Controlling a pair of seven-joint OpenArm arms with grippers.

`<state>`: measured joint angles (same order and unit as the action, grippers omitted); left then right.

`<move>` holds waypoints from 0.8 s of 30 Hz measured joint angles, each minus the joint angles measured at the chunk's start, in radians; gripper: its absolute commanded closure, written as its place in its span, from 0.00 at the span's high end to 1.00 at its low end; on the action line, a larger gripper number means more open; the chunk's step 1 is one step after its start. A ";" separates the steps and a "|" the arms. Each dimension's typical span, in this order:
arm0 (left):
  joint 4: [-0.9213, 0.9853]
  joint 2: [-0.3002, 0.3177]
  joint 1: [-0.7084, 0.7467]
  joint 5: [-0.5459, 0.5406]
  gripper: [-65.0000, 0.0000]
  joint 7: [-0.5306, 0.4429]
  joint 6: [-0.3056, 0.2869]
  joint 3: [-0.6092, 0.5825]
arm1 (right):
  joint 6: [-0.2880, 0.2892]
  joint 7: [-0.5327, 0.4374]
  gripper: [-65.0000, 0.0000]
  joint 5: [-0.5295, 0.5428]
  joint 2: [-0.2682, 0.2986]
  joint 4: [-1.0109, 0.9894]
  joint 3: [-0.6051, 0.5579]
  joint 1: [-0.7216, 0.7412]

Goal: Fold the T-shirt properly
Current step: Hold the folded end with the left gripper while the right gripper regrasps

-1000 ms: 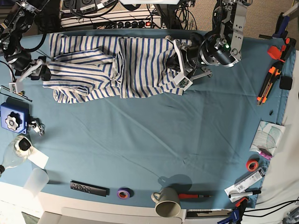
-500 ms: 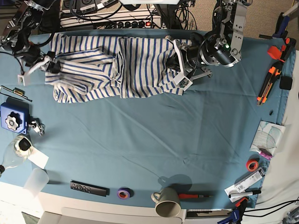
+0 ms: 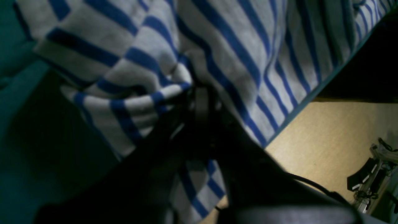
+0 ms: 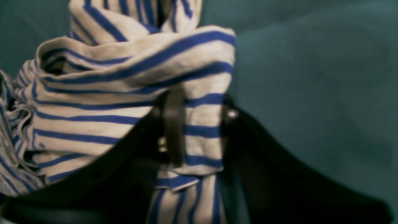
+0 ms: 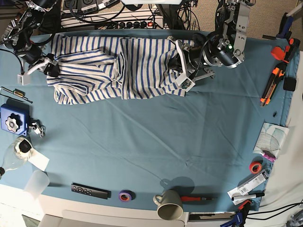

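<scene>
The T-shirt (image 5: 118,68), white with thin blue stripes, lies rumpled and partly folded along the far side of the teal table cloth (image 5: 165,137). My left gripper (image 5: 182,75) is at its right end, shut on a bunched fold of the T-shirt (image 3: 149,93); the dark fingers (image 3: 202,105) meet with cloth pinched in them. My right gripper (image 5: 47,68) is at the shirt's left edge. In the right wrist view a striped fold of the T-shirt (image 4: 124,93) fills the right gripper (image 4: 200,121), and both fingers (image 4: 172,124) are closing around it.
Along the near edge lie a mug (image 5: 169,204), a remote (image 5: 90,190), a purple tape roll (image 5: 125,195) and a plastic cup (image 5: 36,183). A blue box (image 5: 12,120) sits at the left. An orange cutter (image 5: 271,85) and orange tape (image 5: 256,167) lie on the right.
My right gripper has moved down a little at the shirt's left edge and is closing on a fold of it. The left arm has stayed put, still gripping.
</scene>
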<state>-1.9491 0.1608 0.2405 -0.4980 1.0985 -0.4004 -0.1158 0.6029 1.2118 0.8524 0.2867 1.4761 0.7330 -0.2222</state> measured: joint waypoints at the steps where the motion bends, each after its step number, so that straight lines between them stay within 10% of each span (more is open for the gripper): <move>1: 0.000 0.000 0.000 0.000 0.00 0.000 0.000 0.000 | 0.000 0.007 0.08 0.014 -0.004 -0.003 0.000 0.000; 16: 0.000 0.000 0.000 0.000 0.00 0.000 0.000 0.000 | 0.053 0.202 0.00 0.373 0.022 0.051 -0.006 -0.008; 24: 0.000 0.000 0.000 0.000 0.00 0.000 0.000 0.000 | 0.091 0.205 0.00 0.388 0.026 0.261 -0.006 -0.002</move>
<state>-1.9491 0.1612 0.2405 -0.4976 1.0985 -0.4004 -0.1158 0.6937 1.4170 1.2400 0.3126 1.7370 0.7273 -0.2237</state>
